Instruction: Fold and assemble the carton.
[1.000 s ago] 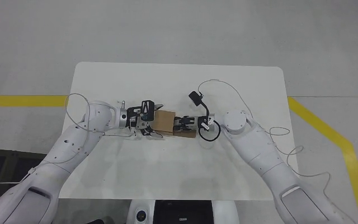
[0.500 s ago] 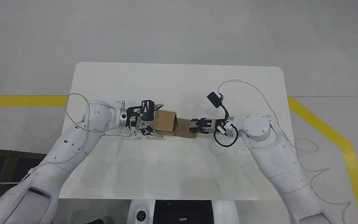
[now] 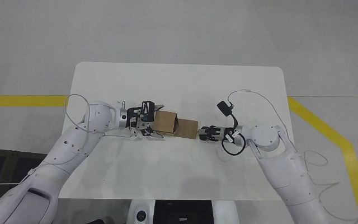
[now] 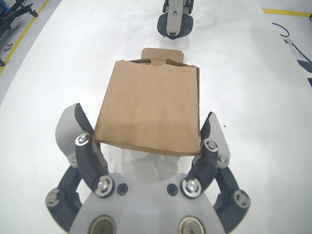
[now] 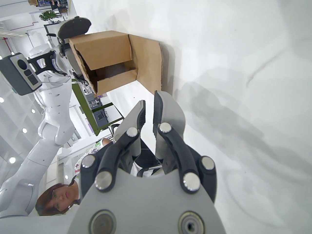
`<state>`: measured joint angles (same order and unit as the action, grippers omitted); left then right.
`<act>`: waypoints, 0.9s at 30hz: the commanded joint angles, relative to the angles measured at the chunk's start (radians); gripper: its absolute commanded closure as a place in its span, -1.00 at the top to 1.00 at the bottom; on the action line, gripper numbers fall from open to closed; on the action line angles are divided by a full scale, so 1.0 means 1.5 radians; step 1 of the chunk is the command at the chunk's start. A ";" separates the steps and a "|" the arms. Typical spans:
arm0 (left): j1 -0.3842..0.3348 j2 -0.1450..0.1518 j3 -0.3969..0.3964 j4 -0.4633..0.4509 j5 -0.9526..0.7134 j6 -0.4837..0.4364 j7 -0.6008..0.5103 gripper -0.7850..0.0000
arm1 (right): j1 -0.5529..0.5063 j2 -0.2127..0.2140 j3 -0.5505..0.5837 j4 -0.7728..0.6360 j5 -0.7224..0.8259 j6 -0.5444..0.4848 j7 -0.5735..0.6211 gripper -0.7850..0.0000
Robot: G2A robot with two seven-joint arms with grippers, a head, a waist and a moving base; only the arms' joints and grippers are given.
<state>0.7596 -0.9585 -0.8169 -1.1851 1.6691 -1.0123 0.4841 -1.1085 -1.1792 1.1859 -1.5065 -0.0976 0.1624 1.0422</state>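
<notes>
A brown carton point(image 3: 166, 122) is held on its side above the middle of the white table point(image 3: 224, 84). My left gripper point(image 3: 156, 120) is spread wide around its left end, one finger on each side wall point(image 4: 151, 103). The carton's other end is open, and its long flap point(image 3: 188, 129) sticks out above the table toward my right gripper point(image 3: 202, 133). The right wrist view looks into that open end point(image 5: 107, 47), with a short side flap folded partly inward. My right gripper point(image 5: 148, 104) is shut on nothing, just clear of the flap's tip. It also appears beyond the carton point(image 4: 175, 29).
A thin cable point(image 3: 251, 91) from the right arm loops over the table's right half. The table's near edge point(image 3: 179, 197) lies a short way in front of both arms. A yellow floor line point(image 3: 28, 101) runs beside the table.
My right gripper has drawn back to the right, out of the carton's open end, and the long flap now sticks out above the table. The left gripper and carton stayed put.
</notes>
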 commanded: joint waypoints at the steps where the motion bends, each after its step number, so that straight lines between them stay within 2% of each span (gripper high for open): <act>1: 0.000 0.000 0.000 -0.001 0.000 0.000 -0.001 1.00 | 0.011 -0.001 -0.008 0.017 0.000 -0.006 0.002 -0.73; 7: 0.001 0.001 -0.001 -0.002 0.000 0.000 -0.003 1.00 | 0.039 -0.004 -0.025 0.060 0.007 -0.028 -0.001 -0.57; 23: -0.004 0.002 0.002 0.003 -0.002 0.000 0.000 1.00 | 0.127 -0.025 -0.103 0.166 0.041 -0.080 -0.002 -0.57; 27: -0.005 0.002 0.002 0.004 -0.003 0.000 -0.001 1.00 | 0.138 -0.031 -0.114 0.187 0.074 -0.111 -0.011 -0.56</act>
<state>0.7526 -0.9555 -0.8139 -1.1794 1.6649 -1.0123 0.4838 -0.9043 -1.2239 1.0169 -1.2355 -0.0033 0.0120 1.0315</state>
